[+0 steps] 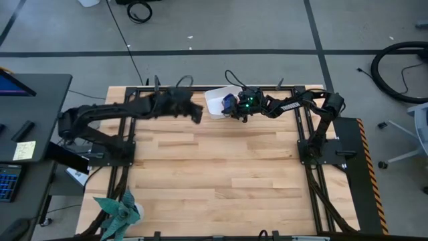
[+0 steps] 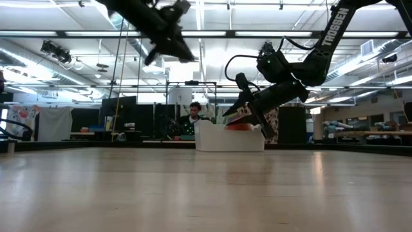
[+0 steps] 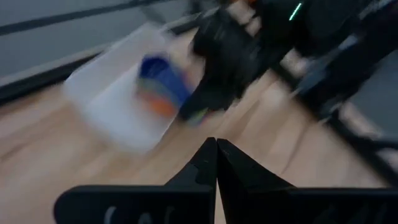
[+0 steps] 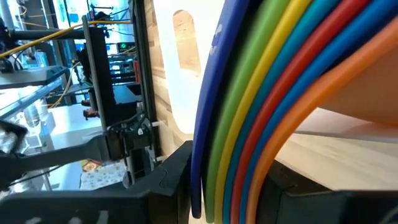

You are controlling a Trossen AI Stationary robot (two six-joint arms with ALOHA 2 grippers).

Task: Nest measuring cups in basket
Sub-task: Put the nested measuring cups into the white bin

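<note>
The measuring cups (image 4: 261,93) are nested into one stack of dark blue, green, yellow, light blue, red and orange edges. My right gripper (image 1: 235,107) holds the stack at the white basket (image 1: 215,102), which stands on the table by its far edge. In the low view the stack's orange and red (image 2: 239,126) shows just above the basket's rim (image 2: 228,138). My left gripper (image 3: 216,155) is shut on nothing and hangs above the table to the basket's left (image 1: 197,114), pointing toward the basket (image 3: 115,106) and the cups (image 3: 163,84). My right gripper has the nested stack between its two fingers, one finger (image 4: 171,180) against the dark blue outer edge (image 4: 202,155) and the other (image 4: 298,196) on the orange side. It reaches in from the table's right, slanting down. Whether the stack touches the basket, I cannot tell.
A teal spiky artificial plant (image 1: 120,211) lies at the table's near left corner. Black frame rails (image 1: 307,154) run along the table's sides. Bare wooden tabletop (image 1: 221,174) spreads on the near side of both grippers.
</note>
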